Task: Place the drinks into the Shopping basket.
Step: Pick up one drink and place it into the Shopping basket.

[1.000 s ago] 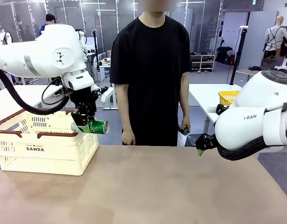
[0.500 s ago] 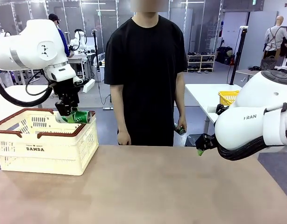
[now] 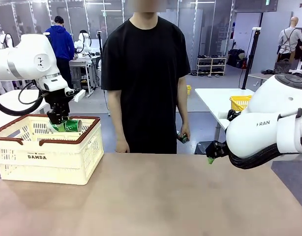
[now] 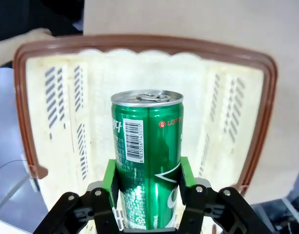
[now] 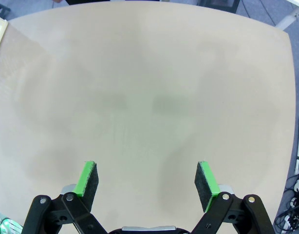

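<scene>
The left pincer (image 3: 58, 119) grips the green can (image 3: 71, 126), held on its side with its long axis level, directly above the Shopping basket (image 3: 47, 157), seemingly near rim height. The right pincer (image 5: 147, 178) gapes wide, well apart.

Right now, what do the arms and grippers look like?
Left arm and right arm: glossy white, rounded shells; a black cable loops off the left, dark "FRAN" lettering marks the right. Left gripper and right gripper: black linkages, two fingers, green pads.
</scene>
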Robot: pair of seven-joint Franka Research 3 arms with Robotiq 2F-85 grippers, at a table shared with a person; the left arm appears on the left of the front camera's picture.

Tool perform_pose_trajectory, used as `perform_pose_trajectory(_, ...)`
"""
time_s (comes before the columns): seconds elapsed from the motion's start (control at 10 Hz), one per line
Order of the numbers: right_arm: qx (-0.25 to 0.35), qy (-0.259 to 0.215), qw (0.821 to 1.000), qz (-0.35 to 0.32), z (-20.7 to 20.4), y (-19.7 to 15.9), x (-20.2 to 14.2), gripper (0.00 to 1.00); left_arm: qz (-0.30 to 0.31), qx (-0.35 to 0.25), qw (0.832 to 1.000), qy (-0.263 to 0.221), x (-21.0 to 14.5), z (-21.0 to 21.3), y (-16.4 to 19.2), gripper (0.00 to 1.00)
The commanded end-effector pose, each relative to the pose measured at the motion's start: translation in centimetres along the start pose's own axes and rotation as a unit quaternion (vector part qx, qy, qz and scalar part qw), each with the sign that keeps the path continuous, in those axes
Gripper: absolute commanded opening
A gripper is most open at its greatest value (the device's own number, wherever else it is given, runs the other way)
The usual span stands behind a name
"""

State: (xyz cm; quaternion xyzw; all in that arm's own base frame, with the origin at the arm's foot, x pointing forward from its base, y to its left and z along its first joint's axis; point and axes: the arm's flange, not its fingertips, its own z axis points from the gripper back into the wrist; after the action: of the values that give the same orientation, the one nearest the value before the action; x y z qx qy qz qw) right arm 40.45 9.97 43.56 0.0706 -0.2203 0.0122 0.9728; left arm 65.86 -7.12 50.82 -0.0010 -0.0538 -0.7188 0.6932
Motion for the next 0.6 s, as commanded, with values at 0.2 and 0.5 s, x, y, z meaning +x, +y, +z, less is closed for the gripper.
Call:
perform_pose_trajectory(0.2, 0.001, 0.001, 1.0, -0.001, -0.1, -0.1, 0.0, 1.0, -0.017, -0.022, 1.0, -0.013, -1.6, -2.0, 1.9, 0.58)
perform_pose_trajectory(0.5, 0.001, 0.001, 1.0, -0.001, -0.1, -0.1, 0.0, 1.0, -0.029, -0.026, 0.999, -0.024, -1.7, -4.6, 3.2, 0.58)
